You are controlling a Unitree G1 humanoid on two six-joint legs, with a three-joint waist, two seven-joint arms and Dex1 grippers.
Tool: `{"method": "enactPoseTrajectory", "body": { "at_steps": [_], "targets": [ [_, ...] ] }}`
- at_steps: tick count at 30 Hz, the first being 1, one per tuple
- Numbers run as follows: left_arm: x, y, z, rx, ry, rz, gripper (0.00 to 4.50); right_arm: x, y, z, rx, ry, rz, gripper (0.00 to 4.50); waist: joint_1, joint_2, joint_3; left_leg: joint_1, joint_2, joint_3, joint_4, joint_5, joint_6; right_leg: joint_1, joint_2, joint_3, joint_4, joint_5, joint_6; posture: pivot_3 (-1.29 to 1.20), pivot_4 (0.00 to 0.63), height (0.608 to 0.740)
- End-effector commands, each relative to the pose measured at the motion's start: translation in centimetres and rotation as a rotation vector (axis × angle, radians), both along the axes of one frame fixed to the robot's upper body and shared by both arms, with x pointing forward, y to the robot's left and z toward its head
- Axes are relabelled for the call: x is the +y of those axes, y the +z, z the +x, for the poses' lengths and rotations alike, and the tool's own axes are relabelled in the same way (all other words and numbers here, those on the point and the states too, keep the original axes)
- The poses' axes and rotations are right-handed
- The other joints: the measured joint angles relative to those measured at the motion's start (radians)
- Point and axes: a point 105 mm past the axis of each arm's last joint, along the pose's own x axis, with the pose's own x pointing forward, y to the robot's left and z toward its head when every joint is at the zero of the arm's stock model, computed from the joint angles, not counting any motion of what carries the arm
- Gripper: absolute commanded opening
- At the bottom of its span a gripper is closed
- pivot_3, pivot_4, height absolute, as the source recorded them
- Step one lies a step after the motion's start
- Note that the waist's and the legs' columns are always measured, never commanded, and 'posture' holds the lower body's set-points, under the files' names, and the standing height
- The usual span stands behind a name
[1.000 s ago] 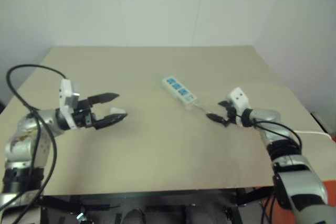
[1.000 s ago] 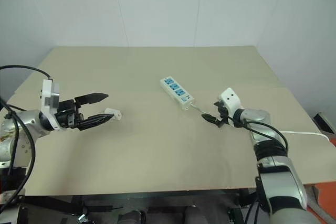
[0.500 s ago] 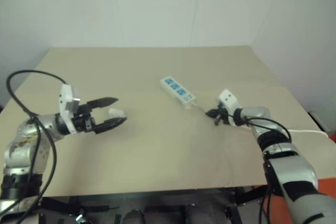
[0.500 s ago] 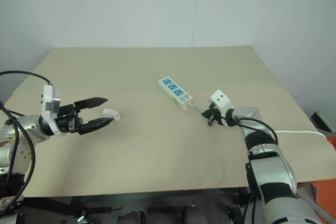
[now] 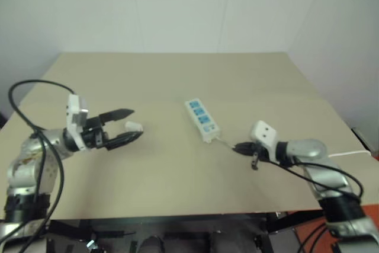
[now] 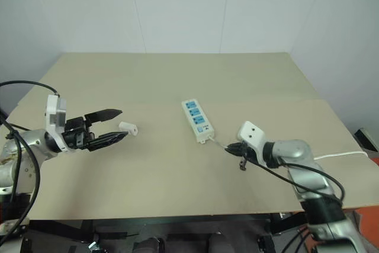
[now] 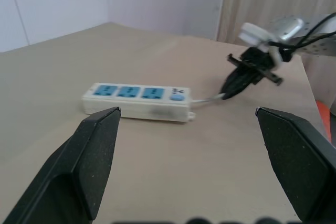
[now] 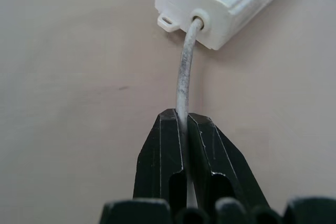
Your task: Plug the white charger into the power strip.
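1. The right gripper [image 6: 238, 150] is seen low over the near right part of the table [image 6: 177, 188]. Its two black fingers [image 8: 163, 156] are pressed together, and the thin white cable [image 8: 184, 85] is pinched between them.

2. The cable is held close to the spot where it comes out of the power strip [image 6: 197, 121]. In the right wrist view, a short curved bit of cable is seen between the fingertips and the end of the strip.

3. Past the right arm, more of the white cable [image 6: 337, 155] is seen running off toward the right edge of the table.

4. The left gripper [image 6: 117, 124] is held up above the left side of the table, pointing toward the middle. Its fingers [image 7: 92, 156] are spread wide apart, and nothing is held between them.

5. The white charger [image 6: 128, 127] is lying on the table just past the tips of the left gripper. No fingertip is touching it. It is well apart from the power strip.

6. The power strip is lying flat near the middle of the table. It is set at a slant, with its cable end nearer the robot. Three blue sockets are seen in a row on top. A small switch [image 7: 177, 96] is seen by the cable end.

7. The far half of the table is bare, and a white wall [image 6: 177, 10] is seen behind it.
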Motion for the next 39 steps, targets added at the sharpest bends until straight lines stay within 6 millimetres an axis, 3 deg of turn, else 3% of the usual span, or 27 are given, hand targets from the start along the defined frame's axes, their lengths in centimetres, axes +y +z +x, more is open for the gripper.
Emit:
{"method": "enactPoseTrajectory", "body": {
  "at_steps": [1,8,13,19,22,30,39],
  "targets": [
    [-0.3,1.1,0.3,-0.05,-0.027,-0.002,4.5,-0.7,0.5,-1.3,0.017,-0.029,0.015,0.35,0.002,0.0,0.0,0.001,0.0,0.0,0.0,0.0,0.0,0.0,0.0,0.0,0.0,0.0,0.0,0.0,0.15,0.74],
    [-0.9,1.2,0.7,-0.051,-0.067,0.003,4.5,-1.5,-1.7,-1.9,0.034,-0.134,-0.005,2.68,0.002,-0.001,0.0,0.0,0.0,0.0,0.0,0.0,0.0,0.0,0.0,0.0,-0.001,0.0,-0.001,0.0,0.15,0.74],
    [-0.6,1.3,0.8,-0.058,-0.047,0.011,4.5,0.5,1.1,-1.5,-0.107,-0.254,0.251,4.42,0.002,-0.001,0.0,0.0,0.0,0.0,0.0,0.0,0.0,0.0,0.0,0.0,0.0,0.0,-0.001,0.0,0.15,0.74],
    [-0.4,1.3,0.6,-0.061,-0.04,0.012,4.5,2.6,1.8,-1.5,-0.225,-0.386,0.383,4.47,0.005,-0.001,-0.001,0.0,0.0,0.0,0.0,0.0,0.0,0.0,0.0,0.0,-0.001,0.0,-0.001,0.0,0.15,0.74],
    [-0.3,1.4,0.7,-0.062,-0.034,0.012,4.5,4.6,1.6,-2.1,-0.203,-0.339,0.446,4.47,0.005,-0.001,-0.001,-0.001,0.0,0.0,0.0,0.0,0.0,0.0,0.0,0.0,-0.001,0.0,-0.001,0.0,0.15,0.74],
    [-0.5,1.5,0.7,-0.067,-0.028,0.01,4.5,5.9,1.3,-0.4,-0.236,-0.447,0.498,4.47,0.004,-0.001,-0.001,0.0,0.0,0.0,0.0,0.0,0.0,0.0,0.0,0.0,0.0,0.0,-0.001,0.0,0.15,0.74],
    [-0.5,1.5,0.8,-0.065,-0.025,0.009,4.5,6.5,-0.3,0.1,-0.181,-0.423,0.478,4.47,0.004,-0.001,-0.001,-0.001,0.0,0.0,0.0,0.0,0.0,0.0,0.0,0.0,-0.001,0.0,-0.001,0.0,0.15,0.74]
  ]
}}
